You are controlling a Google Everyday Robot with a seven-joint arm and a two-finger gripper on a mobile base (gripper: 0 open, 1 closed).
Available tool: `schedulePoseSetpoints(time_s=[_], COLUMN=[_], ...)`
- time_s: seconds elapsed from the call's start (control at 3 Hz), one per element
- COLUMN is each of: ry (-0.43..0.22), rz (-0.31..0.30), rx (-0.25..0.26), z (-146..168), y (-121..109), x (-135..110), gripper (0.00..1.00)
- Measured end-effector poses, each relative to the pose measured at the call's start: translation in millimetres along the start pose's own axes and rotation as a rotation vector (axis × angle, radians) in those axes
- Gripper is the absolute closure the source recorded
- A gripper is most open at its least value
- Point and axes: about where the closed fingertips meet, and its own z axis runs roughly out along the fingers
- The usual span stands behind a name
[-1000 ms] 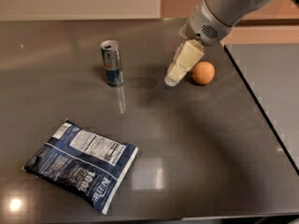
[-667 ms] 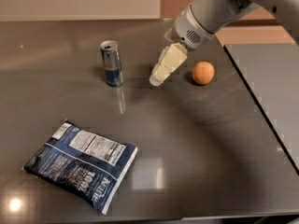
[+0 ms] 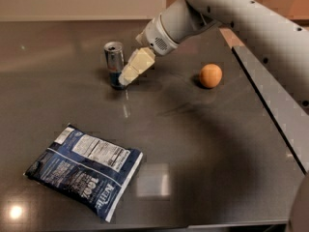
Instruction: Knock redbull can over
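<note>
Snack bag (image 3: 84, 178), dark blue and crinkled, lies flat near the front edge of the bench (image 3: 193, 144). Its white nutrition panel faces up and its glossy film is puffed like a pillow, with one sealed end pointing toward the front. The bench is a dark, smooth, polished slab that throws back soft patches of ceiling light around the bag and in the front left corner.

Farther back and left of centre, the redbull can (image 3: 114, 64) stands upright on the bench. It is a slim, tall metal cylinder with a bright silver rim, a pull tab on top, a silver upper body and a blue band toward the base. A faint streak of its reflection runs down the polished surface in front of it.

Just beside the can on its right is the robot's hand (image 3: 124, 80), a cream-coloured, blocky plastic piece angled down and to the left. Its tip is up by the can's upper part, either touching it or a hair off. Whether the hand is clenched or released cannot be told from here, and it grasps nothing.

Well to the right, apart from both, an orange (image 3: 211, 75) sits on the bench, round and matte. Behind the hand, the arm (image 3: 231, 13) rises in smooth grey-white rounded shells toward the upper right. A pale wall (image 3: 82, 1) closes the scene.
</note>
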Motion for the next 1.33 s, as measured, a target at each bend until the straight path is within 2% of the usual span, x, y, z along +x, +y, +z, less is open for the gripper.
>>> schedulePoseSetpoints(time_s=[0.67, 1.0, 1.33], ry=[-0.057, -0.071, -0.084], rz=[0.018, 0.034, 0.046], rx=[-0.039, -0.05, -0.06], z=[51.3, 60.3, 57.1], y=[-23.3, -28.7, -27.3], x=[-18.4, -20.1, -17.7], gripper=[0.0, 0.17, 0.41])
